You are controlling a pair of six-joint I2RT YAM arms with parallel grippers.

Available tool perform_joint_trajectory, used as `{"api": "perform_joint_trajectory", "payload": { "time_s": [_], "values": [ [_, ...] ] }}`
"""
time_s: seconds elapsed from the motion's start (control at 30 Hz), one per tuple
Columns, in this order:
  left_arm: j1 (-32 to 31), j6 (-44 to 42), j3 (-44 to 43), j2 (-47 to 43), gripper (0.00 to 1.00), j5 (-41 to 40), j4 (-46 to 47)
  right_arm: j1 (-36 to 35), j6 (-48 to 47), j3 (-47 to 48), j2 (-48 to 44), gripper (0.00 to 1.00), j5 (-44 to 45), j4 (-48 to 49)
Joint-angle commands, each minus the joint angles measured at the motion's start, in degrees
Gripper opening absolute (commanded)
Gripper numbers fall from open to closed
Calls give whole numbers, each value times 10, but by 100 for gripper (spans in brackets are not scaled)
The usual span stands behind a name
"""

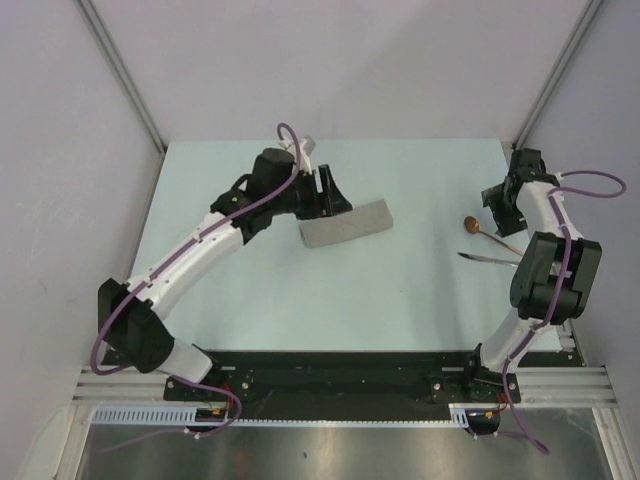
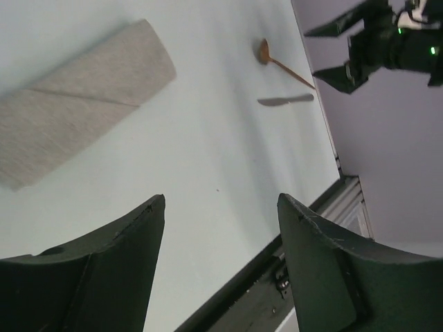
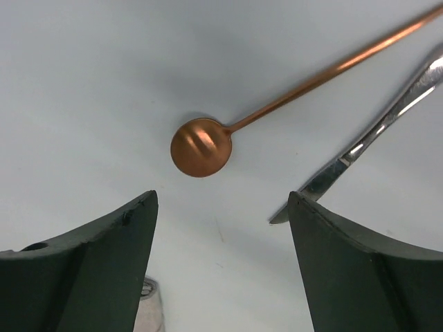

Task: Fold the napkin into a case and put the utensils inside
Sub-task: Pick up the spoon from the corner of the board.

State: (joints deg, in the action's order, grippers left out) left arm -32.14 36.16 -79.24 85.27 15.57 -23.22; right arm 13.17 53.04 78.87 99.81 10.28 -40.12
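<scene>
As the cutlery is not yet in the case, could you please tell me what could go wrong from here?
1. The spoon and knife lie flat and close together in front of the open right hand. Pinching one may knock or drag the other.
2. The case lies loose on the table, and the open left hand is not holding it. A utensil pushed in could slide or unfold it.

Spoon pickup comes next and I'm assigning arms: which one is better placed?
Right. The right gripper hovers open just above the spoon and knife; the left gripper is high above the folded napkin, well away.
</scene>
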Motion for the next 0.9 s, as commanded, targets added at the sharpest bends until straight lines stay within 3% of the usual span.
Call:
{"api": "perform_joint_trajectory", "payload": {
  "time_s": [0.0, 0.17, 0.43, 0.87],
  "values": [
    [-30, 29, 28, -12, 71, -49, -34, -14, 116, 95, 36, 81, 86, -94],
    [-42, 37, 30, -33, 71, -78, -56, -14, 162, 167, 101, 79, 126, -173],
    [-42, 30, 30, -42, 72, -92, -60, -3, 232, 183, 145, 73, 128, -188],
    [-38, 20, 23, -18, 72, -92, -60, 12, 258, 211, 240, 66, 123, -189]
  ]
}}
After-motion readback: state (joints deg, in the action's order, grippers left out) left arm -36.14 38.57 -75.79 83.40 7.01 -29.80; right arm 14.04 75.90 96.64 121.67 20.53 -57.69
